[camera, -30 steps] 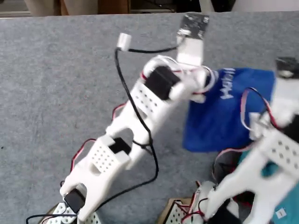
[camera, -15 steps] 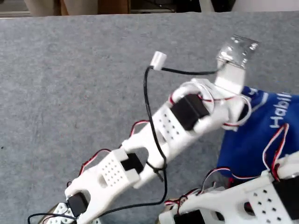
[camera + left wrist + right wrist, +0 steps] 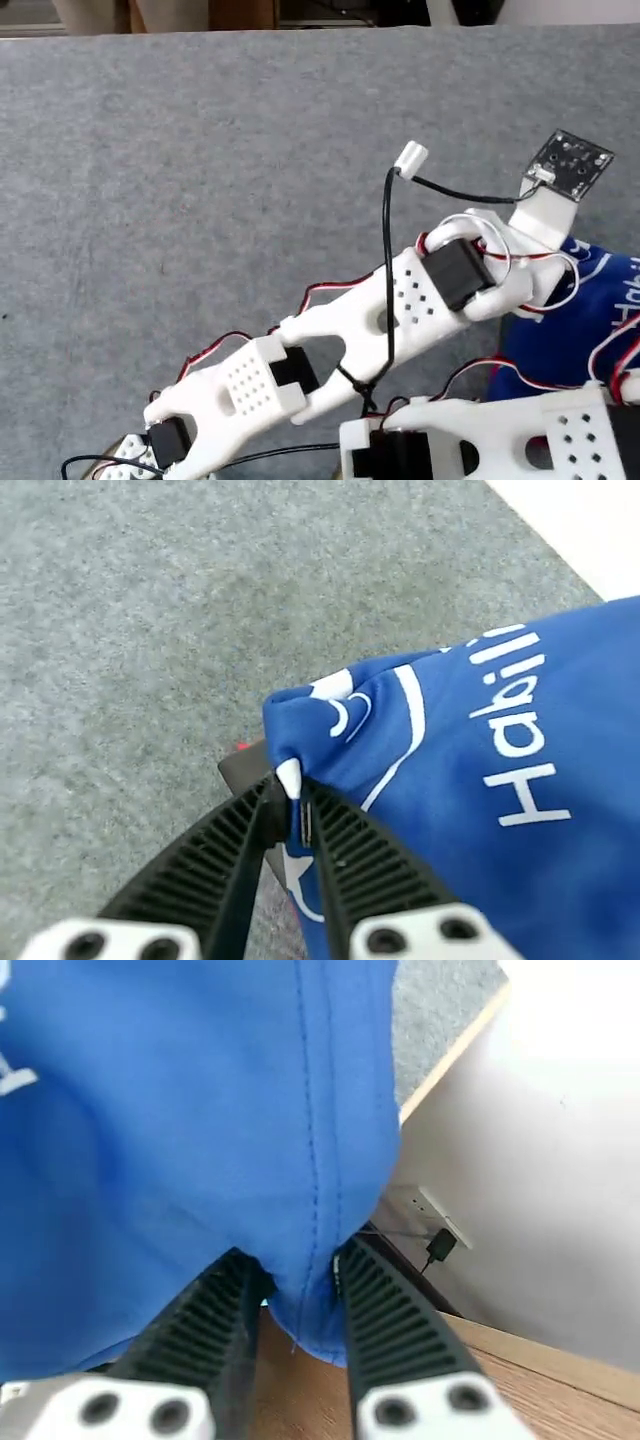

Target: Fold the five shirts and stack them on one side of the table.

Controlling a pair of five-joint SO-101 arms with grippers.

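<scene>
The left gripper is pinching a bunched corner of the blue shirt, its jaws closed tight on the cloth. The right gripper is clamping a seamed edge of the same shirt, likewise closed on fabric. The shirt is sitting at the right edge of the table, beside the left arm's wrist, and its gripped corner is seemingly hanging well above the surface. It is looking light, soft and limp, so it is likely going to sag and slip wherever nothing is supporting it. Corners, hems and seams, where layers are doubling up, are offering the surest hold. Counting: one held shirt, two arms, two grippers.
</scene>
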